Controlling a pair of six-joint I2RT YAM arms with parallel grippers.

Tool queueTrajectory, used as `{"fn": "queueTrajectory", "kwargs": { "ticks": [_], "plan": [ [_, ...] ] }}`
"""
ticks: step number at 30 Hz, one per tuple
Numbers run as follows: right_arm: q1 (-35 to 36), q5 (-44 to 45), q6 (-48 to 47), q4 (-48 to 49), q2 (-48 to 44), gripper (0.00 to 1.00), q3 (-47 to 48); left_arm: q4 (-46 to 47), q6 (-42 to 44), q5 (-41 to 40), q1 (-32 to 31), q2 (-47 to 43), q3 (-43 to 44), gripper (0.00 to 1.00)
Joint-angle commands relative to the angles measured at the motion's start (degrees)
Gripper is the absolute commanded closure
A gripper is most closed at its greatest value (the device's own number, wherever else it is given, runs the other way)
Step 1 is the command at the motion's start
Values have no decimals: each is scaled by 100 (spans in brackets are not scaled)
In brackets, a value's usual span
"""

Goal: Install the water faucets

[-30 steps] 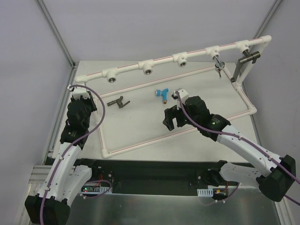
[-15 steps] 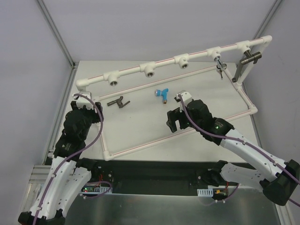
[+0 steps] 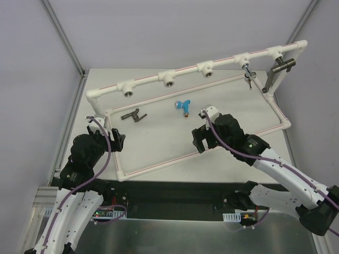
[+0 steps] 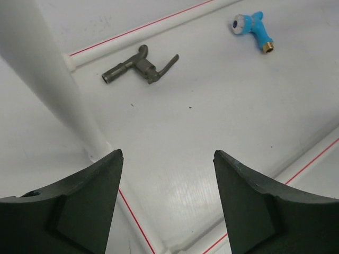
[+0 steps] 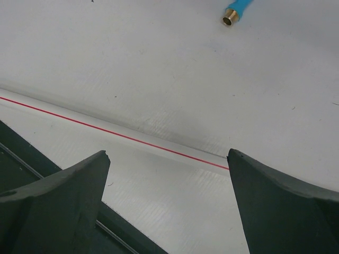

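Note:
The dark grey faucet [image 3: 133,115] with bent spout and lever lies on the table inside the white pipe frame [image 3: 159,164]; it also shows in the left wrist view [image 4: 140,66]. The blue-handled faucet [image 3: 183,106] lies right of it, seen in the left wrist view [image 4: 253,26] and with its brass end in the right wrist view [image 5: 233,15]. My left gripper [image 3: 116,143] is open and empty over the frame's left corner [image 4: 168,159]. My right gripper [image 3: 200,140] is open and empty over the frame's near pipe [image 5: 168,159], nearer to me than the blue faucet.
The raised pipe rail [image 3: 185,71] carries several round threaded sockets. A metal faucet [image 3: 247,74] hangs from a socket near the right end. A dark grey faucet sits in the socket at the far right. A frame upright [image 4: 47,84] rises close to my left gripper.
My left arm has drawn back toward the near edge and swung its gripper to the right. My right gripper has shifted slightly right and nearer. Both faucets lie unmoved.

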Motion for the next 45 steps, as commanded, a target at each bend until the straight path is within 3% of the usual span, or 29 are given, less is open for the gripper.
{"fn": "queueTrajectory", "kwargs": {
  "ticks": [1,9,18,24,30,37,45],
  "plan": [
    [27,10,-55,-114,-419,4,-52,78,376,1147,-27,390,-84,32],
    [36,142,103,176,-578,4,-457,1404,754,1597,-114,2201,-6,28],
    [27,283,24,150,-622,4,-440,1853,1388,24,-1037,5494,1137,26],
    [27,432,15,36,-788,4,-483,2310,1652,-951,-1064,6737,1787,29],
    [27,660,85,-70,-991,4,-624,2520,2258,-1242,-1108,7791,2578,30],
    [27,775,103,-280,-1061,4,-589,2435,2724,-1190,-1108,8592,3238,47],
    [27,863,112,-377,-1158,4,-642,1714,2742,-558,-1116,8699,3529,85]
  ]
}}
